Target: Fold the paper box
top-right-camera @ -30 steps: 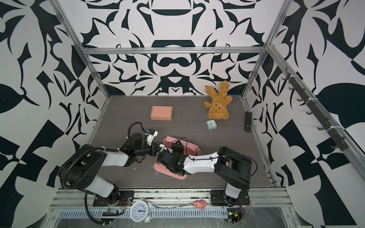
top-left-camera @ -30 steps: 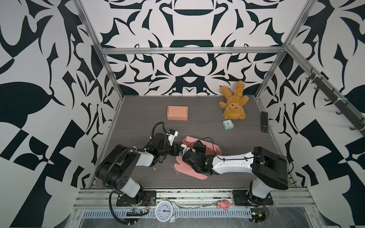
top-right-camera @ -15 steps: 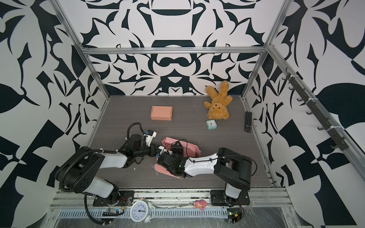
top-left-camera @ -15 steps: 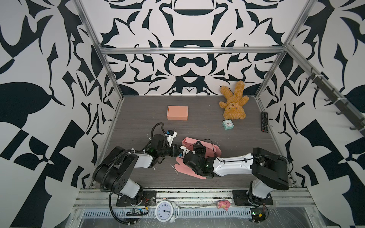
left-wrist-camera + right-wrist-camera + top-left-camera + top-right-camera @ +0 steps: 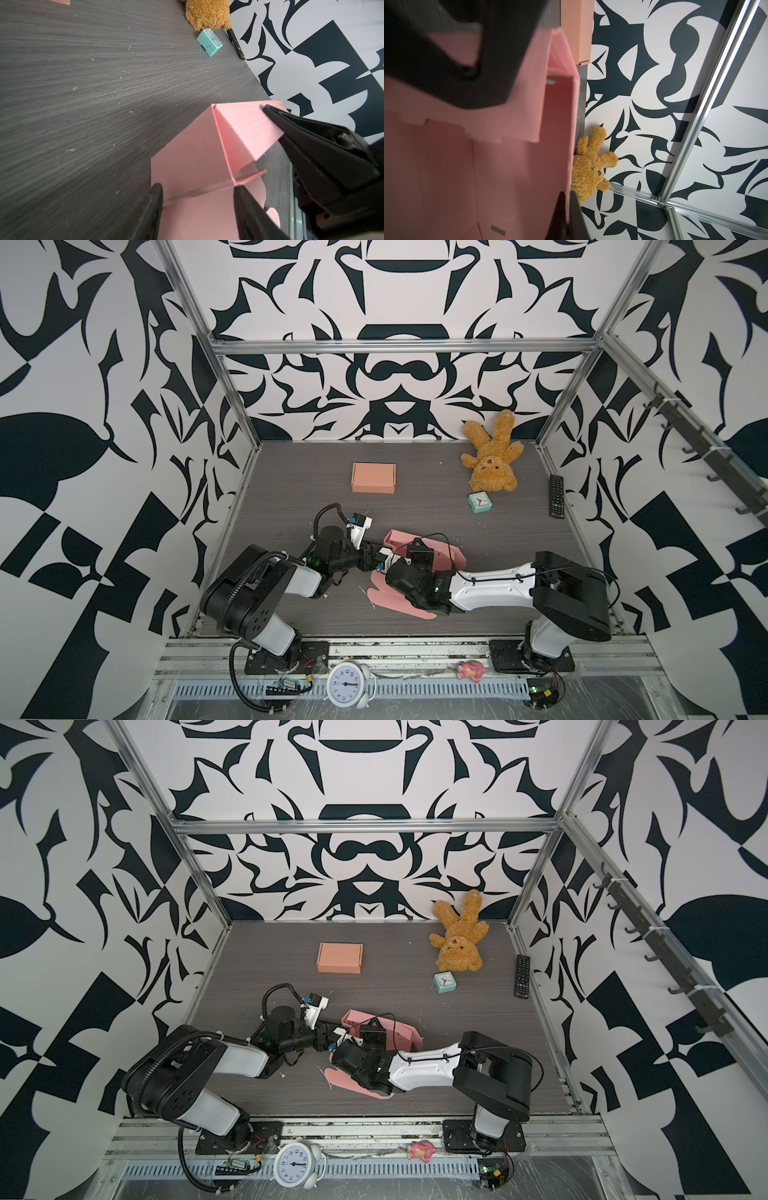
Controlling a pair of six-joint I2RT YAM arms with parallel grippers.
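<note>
The pink paper box (image 5: 444, 556) (image 5: 402, 1032) lies half folded at the table's middle front, with a flat flap (image 5: 388, 598) spread toward the front. My left gripper (image 5: 375, 558) (image 5: 197, 193) reaches in from the left. It is open, its fingers (image 5: 154, 199) standing either side of the fold at the box's near end. My right gripper (image 5: 569, 197) is shut on a thin upright wall of the box (image 5: 562, 128). Its black finger (image 5: 311, 143) lies against the wall. In both top views the arms hide the right fingertips.
A closed orange box (image 5: 373, 477) sits behind the arms. A teddy bear (image 5: 492, 464), a teal clock (image 5: 479, 502) and a remote (image 5: 556, 495) lie at the back right. A white alarm clock (image 5: 349, 684) and a pink toy (image 5: 469, 670) rest on the front rail.
My left gripper's fingers have spread a little wider round the box's end. The right gripper stays shut on the wall, and both arms and the box have barely shifted.
</note>
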